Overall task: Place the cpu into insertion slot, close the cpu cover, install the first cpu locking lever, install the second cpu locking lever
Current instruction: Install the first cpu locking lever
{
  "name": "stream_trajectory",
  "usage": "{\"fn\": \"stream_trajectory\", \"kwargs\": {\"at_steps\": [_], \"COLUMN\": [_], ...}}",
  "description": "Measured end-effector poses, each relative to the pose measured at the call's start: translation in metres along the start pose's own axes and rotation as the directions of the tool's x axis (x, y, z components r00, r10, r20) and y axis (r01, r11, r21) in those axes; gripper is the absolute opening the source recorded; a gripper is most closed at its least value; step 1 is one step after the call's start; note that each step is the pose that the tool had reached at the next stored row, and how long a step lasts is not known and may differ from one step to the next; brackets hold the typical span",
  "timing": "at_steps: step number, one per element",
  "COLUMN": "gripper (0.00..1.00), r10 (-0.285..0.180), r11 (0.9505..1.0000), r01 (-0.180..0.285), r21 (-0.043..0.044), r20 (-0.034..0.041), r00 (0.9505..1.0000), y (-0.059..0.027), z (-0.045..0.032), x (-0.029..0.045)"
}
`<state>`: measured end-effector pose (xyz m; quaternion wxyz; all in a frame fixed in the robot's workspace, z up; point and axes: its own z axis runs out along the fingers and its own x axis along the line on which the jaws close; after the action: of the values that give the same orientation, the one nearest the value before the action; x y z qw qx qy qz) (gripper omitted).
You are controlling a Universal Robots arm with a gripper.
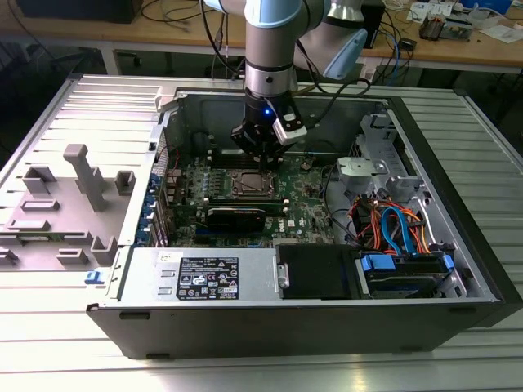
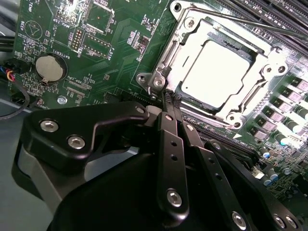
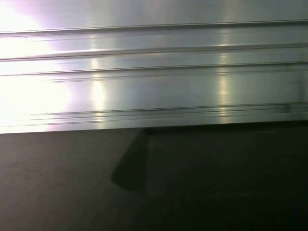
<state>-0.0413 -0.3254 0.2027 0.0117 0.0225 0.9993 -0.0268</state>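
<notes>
The cpu point(image 2: 219, 72) lies flat in the insertion slot point(image 1: 252, 184), its silver top catching the light. The cpu cover point(image 2: 185, 36) is down over it, its frame around the chip's edges. A thin locking lever point(image 2: 250, 23) runs along the far side of the socket. My gripper point(image 2: 172, 98) has its two black fingers pressed together, shut, with the tips right at the socket's near corner. I see nothing held between them. In the exterior view the gripper point(image 1: 265, 162) hangs straight down over the board, just behind the socket.
The open case has walls point(image 1: 458, 204) all round the motherboard. A black card point(image 1: 235, 216), a power supply point(image 1: 204, 278), and orange and blue cables point(image 1: 392, 229) lie near the socket. Long memory slots point(image 2: 284, 14) and a coin battery point(image 2: 50, 67) flank it. Grey fixtures point(image 1: 82, 175) stand on the table.
</notes>
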Motion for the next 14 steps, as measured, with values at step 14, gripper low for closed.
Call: {"fn": "stream_trajectory", "kwargs": {"at_steps": [14], "gripper": [0.11], "r10": [0.000], "r11": [0.9999], "r01": [0.000], "r21": [-0.0103], "r20": [-0.0005], "r00": [1.0000], "y": [0.0000], "z": [0.0000], "x": [0.0000]}}
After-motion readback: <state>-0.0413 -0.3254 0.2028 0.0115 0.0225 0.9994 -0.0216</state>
